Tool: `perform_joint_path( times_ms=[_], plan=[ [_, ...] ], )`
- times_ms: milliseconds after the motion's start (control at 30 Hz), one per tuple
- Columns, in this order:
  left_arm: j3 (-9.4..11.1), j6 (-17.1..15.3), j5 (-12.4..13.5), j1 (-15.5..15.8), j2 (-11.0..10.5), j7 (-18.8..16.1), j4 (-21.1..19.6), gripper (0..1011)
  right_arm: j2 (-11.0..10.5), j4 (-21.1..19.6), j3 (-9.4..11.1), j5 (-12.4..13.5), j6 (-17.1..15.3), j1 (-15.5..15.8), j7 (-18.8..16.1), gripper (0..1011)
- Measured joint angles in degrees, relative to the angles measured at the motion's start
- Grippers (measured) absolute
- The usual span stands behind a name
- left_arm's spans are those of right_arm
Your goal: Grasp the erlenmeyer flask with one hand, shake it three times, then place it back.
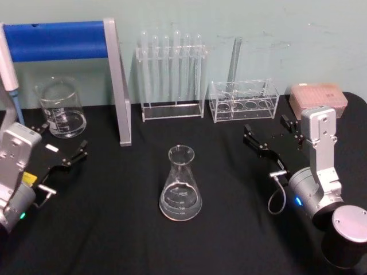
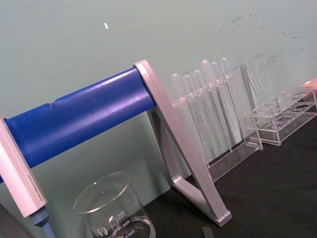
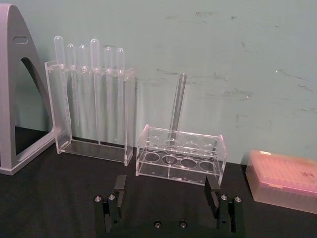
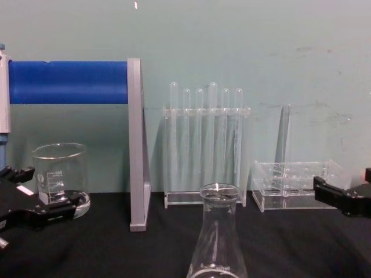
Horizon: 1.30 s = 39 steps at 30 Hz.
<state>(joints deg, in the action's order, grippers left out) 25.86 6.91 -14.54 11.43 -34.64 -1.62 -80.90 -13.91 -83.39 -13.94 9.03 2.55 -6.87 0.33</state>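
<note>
- The erlenmeyer flask (image 1: 180,186) is seen upright on the black table (image 1: 114,229), touched by neither gripper.
- The left gripper (image 1: 64,150) is held open near a glass beaker (image 1: 60,107).
- The right gripper (image 1: 272,136) is held open just before a low clear rack (image 1: 243,100).
- A tall test tube rack (image 1: 171,77) is placed at the wall.

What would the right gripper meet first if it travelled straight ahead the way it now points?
Probably the low clear tube rack holding one glass tube: the right gripper, open, points at it in its wrist view, with bare black tabletop between. Depth is hard to judge.
</note>
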Motion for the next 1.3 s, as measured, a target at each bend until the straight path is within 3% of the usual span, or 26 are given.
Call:
perform_joint_path(
  times_ms=[1300],
  plan=[
    [0.0, 0.0, 0.0, 0.0, 0.0, 0.0, 0.0, 1001, 0.0, 0.0, 0.0, 0.0, 0.0, 0.0, 0.0, 1000]
  ],
)
